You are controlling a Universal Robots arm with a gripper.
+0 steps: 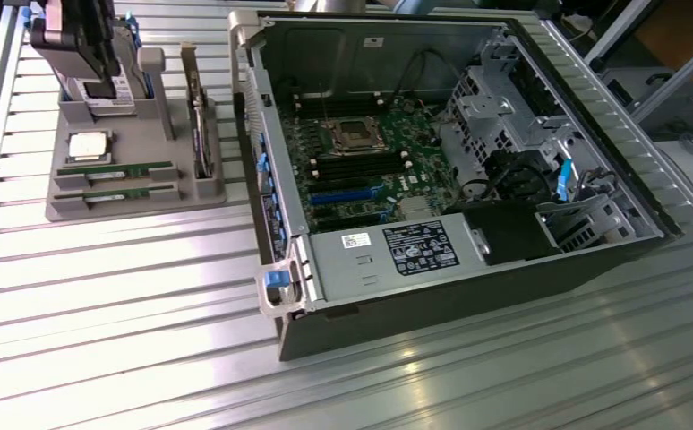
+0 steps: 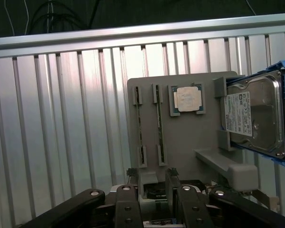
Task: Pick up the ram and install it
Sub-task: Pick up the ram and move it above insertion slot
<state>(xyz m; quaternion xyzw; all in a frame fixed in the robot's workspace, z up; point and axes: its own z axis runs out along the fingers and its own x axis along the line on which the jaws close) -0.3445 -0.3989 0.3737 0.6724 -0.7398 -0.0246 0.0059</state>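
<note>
The hand (image 1: 84, 54) hangs over the far end of a grey holder tray (image 1: 72, 208), which sits at the far left of the ribbed metal worktop (image 1: 143, 313). In the wrist view the hand (image 2: 154, 199) has its two dark fingers (image 2: 129, 206) standing apart with a clear gap between them, and they grip nothing.

The ram is in the tray, well apart from the hand. Two like sticks lie side by side in parallel slots at the tray's near end: the farther ram stick (image 1: 117, 167) (image 2: 158, 126) and the nearer ram stick (image 1: 117, 191) (image 2: 139, 128). Both are thin green boards set on edge in their grey clips.

Just beyond them, toward the far end, the square silver processor (image 1: 89, 145) (image 2: 188, 99) lies flat in its own recess. Farther still a hard drive (image 2: 254, 118) in blue rails stands tilted in its cradle, below the hand. A taller card (image 1: 200, 134) stands upright along the tray's right edge.

To the right of the tray lies the open computer case (image 1: 442, 296). Its green motherboard (image 1: 382, 143) faces up, with black memory slots (image 1: 346, 167) near the empty processor socket (image 1: 353, 134). A grey power supply (image 1: 382, 255) fills the near side of the case.
</note>
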